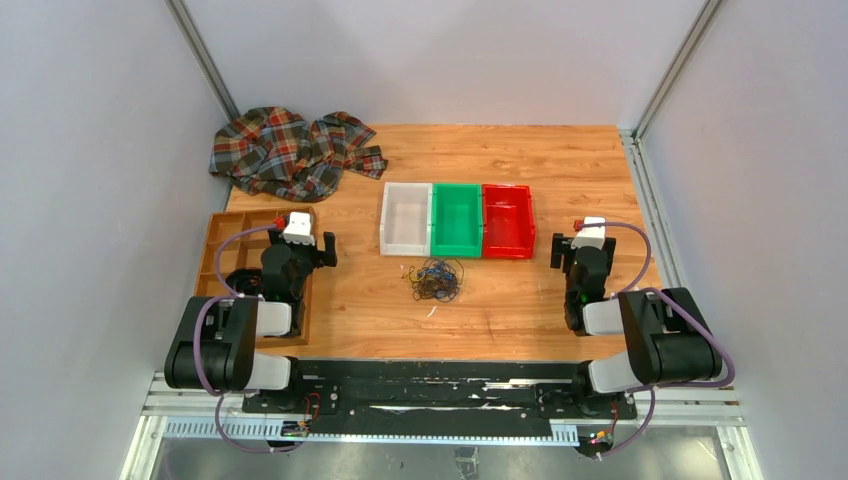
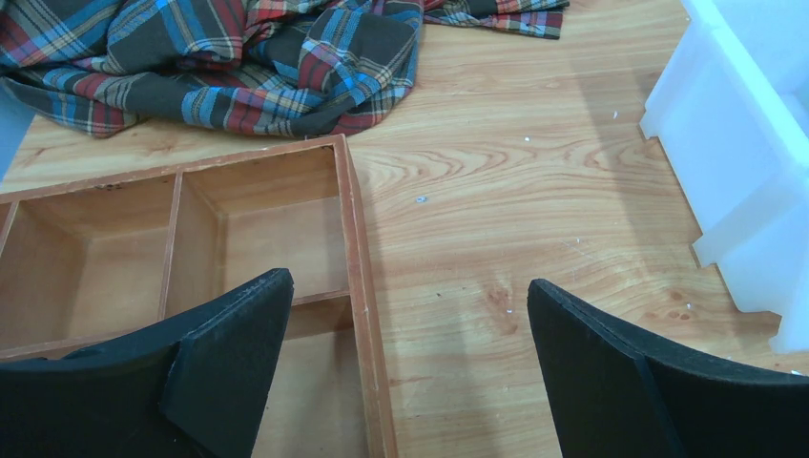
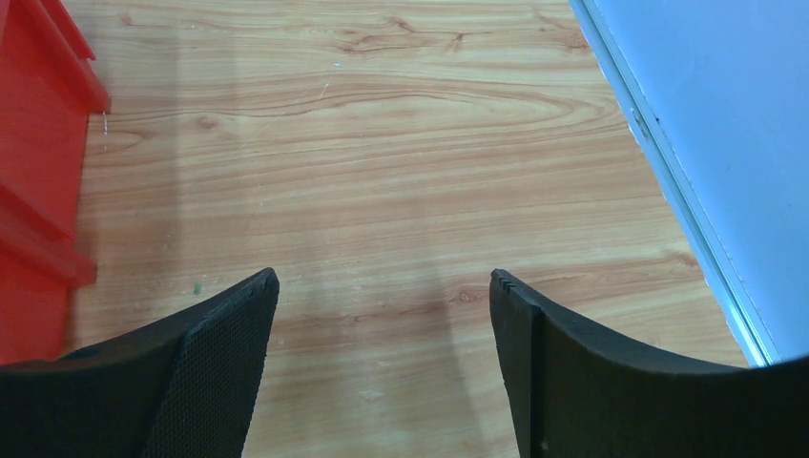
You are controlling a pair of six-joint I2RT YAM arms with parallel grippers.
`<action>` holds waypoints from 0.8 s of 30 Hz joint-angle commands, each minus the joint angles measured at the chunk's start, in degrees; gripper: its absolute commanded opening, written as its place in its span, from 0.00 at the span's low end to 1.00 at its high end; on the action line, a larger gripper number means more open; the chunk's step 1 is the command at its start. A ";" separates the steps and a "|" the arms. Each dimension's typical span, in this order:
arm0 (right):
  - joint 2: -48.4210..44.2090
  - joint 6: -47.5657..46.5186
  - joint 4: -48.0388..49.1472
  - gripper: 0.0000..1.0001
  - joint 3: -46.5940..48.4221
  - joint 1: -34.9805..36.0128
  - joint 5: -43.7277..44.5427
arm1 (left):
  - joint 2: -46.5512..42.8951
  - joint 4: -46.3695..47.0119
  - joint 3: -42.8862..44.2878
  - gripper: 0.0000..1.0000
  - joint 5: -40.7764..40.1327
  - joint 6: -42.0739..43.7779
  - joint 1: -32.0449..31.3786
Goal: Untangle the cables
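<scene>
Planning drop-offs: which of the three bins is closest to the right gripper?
The red bin, at the row's right end toward the right gripper; the green bin is middle, the white bin farthest left.

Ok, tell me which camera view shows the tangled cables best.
The top external view: the cables lie in one small tangle just on the robot's side of the green bin, fully visible. Neither wrist view shows them: the left sees the wooden tray, plaid cloth and white bin, the right the red bin.

Centre of your top view: cables (image 1: 436, 281) on worktop (image 1: 520, 300), just below row of three bins (image 1: 456, 253). Cloth (image 1: 295, 150) upper left; divided tray (image 1: 225, 228) below it, at left edge.
</scene>
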 commanded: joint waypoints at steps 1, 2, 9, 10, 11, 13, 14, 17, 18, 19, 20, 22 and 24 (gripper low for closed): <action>-0.09 -0.02 0.25 0.81 1.37 -0.64 0.22 | 0.12 2.19 0.88 0.98 -1.03 -0.22 0.35; -0.11 -0.08 0.52 0.81 1.31 -0.64 0.27 | 0.11 2.19 0.88 0.98 -1.03 -0.22 0.35; -0.53 -0.01 0.52 0.81 1.15 -1.00 -0.26 | -0.01 2.66 0.79 0.98 -0.96 -0.14 0.36; -1.59 -0.33 0.08 0.81 1.54 -0.39 1.74 | -0.55 1.84 1.09 0.98 -0.57 0.02 0.36; -3.99 -0.51 -3.70 0.81 2.80 0.20 2.75 | -2.08 -1.08 1.95 0.98 0.35 0.42 0.36; -9.91 1.08 -21.21 0.81 9.20 0.90 5.87 | -6.87 -14.12 6.73 0.98 2.06 1.36 0.36; -12.26 3.89 -30.85 0.81 13.03 0.89 6.58 | -8.74 -22.94 10.34 0.98 3.83 2.88 0.36; -17.27 11.99 -43.48 0.81 18.63 0.94 6.44 | -11.30 -44.51 21.80 0.98 12.19 6.94 0.36; -18.86 14.31 -45.55 0.81 19.29 0.88 3.80 | -11.69 -53.34 24.87 0.98 16.01 8.36 0.36; -20.25 16.23 -46.33 0.81 19.77 0.88 0.85 | -11.66 -59.30 27.66 0.98 19.60 9.35 0.26; -21.30 17.85 -46.37 0.81 20.16 0.91 -2.36 | -11.52 -64.34 30.31 0.98 23.06 10.21 0.27; -23.27 27.65 -48.85 0.81 21.39 0.92 -3.20 | -10.41 -72.32 34.38 0.98 29.26 11.27 0.11; -24.80 35.50 -53.00 0.81 22.08 0.89 -3.41 | -9.21 -76.99 37.19 0.98 32.43 11.15 -1.02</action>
